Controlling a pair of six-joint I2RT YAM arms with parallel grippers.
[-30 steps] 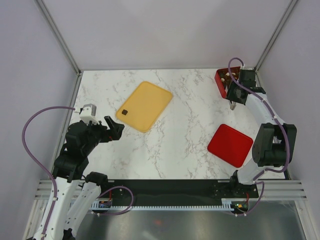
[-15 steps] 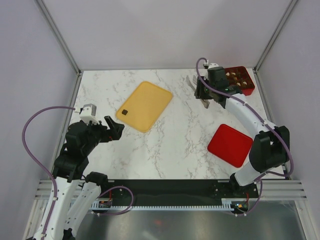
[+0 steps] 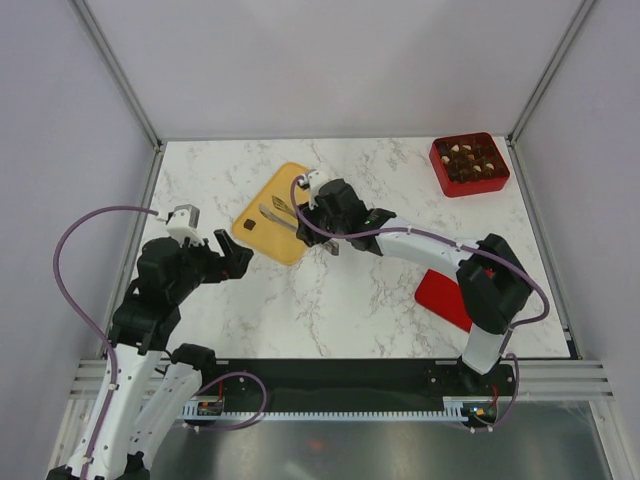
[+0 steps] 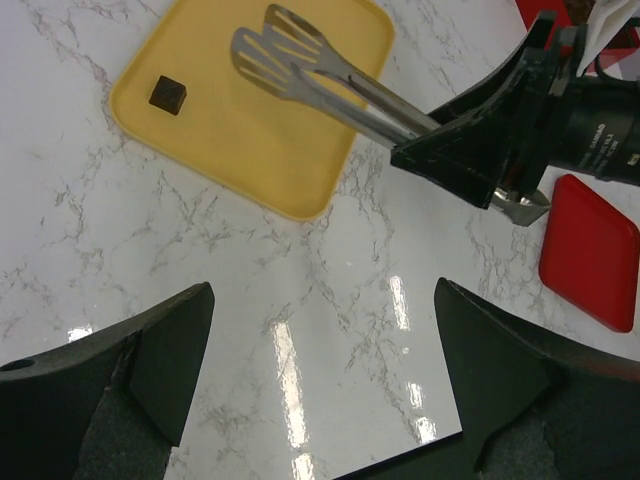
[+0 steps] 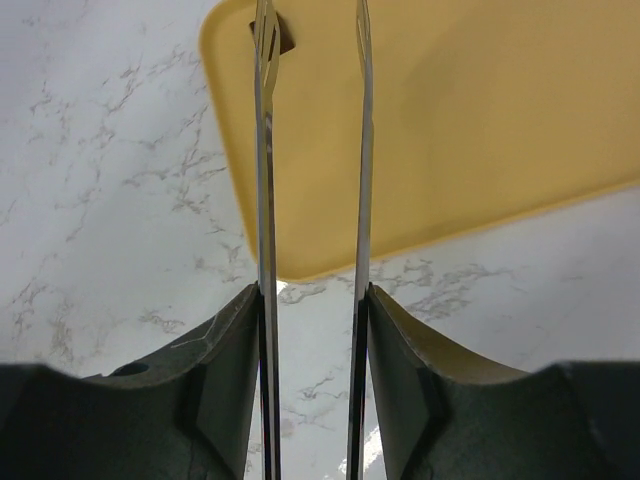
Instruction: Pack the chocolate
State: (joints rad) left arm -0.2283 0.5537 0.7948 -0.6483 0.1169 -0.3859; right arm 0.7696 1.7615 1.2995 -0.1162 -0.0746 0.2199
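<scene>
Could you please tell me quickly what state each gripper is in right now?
Left gripper: open, holding nothing.
Right gripper: closed on the metal tongs.

The right gripper (image 5: 312, 300) clamps a pair of metal tongs (image 5: 265, 160) between its black fingers (image 5: 225, 350), the two thin blades running straight up the picture with a gap between them. The blades reach over the edge of a yellow tray (image 5: 480, 120) lying on a white marble table (image 5: 110, 200). A small dark brown chocolate (image 5: 285, 40) sits on the tray near its corner, between the blades and close against the one on the picture's left
</scene>
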